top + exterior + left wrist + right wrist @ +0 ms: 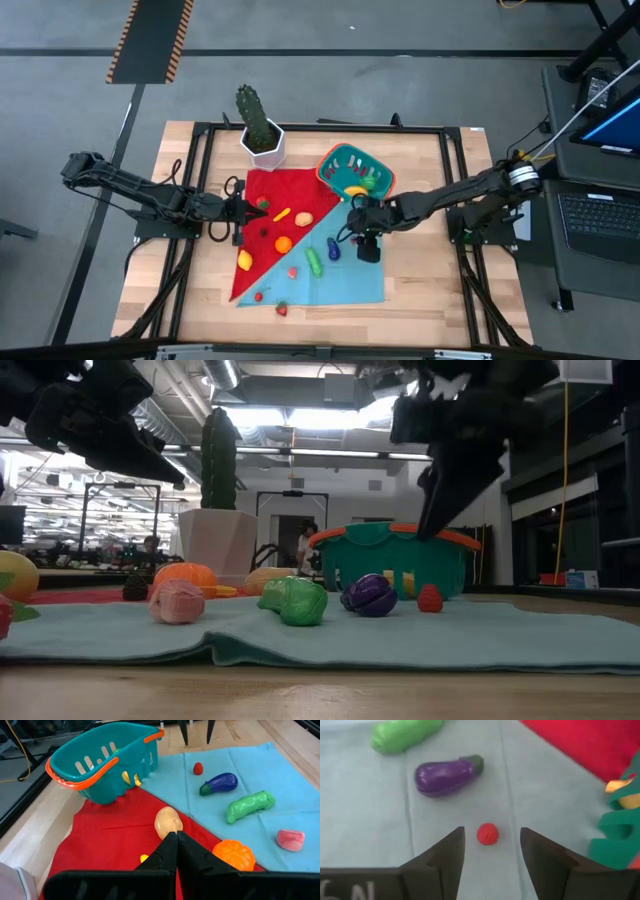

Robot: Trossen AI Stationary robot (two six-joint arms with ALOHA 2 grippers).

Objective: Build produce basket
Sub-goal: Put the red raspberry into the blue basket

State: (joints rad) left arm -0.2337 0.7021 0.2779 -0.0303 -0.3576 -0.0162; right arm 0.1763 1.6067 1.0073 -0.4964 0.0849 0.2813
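The teal basket (335,158) with an orange rim stands at the far middle of the table and holds a few pieces of produce. More produce lies on a red cloth (270,230) and a light blue cloth (345,280): a purple eggplant (445,775), a green cucumber (402,735), an orange (234,854) and a small red berry (487,834). My right gripper (492,831) hangs open above the berry, one finger on either side and well clear of it in the low view. Over the red cloth's left part, my left gripper (176,845) is shut on nothing.
A white pot with a cactus (262,140) stands at the far left, behind the red cloth. A yellow lemon (244,260), a pink piece (292,271) and two red berries (282,309) lie toward the near edge. A black frame (200,130) borders the table.
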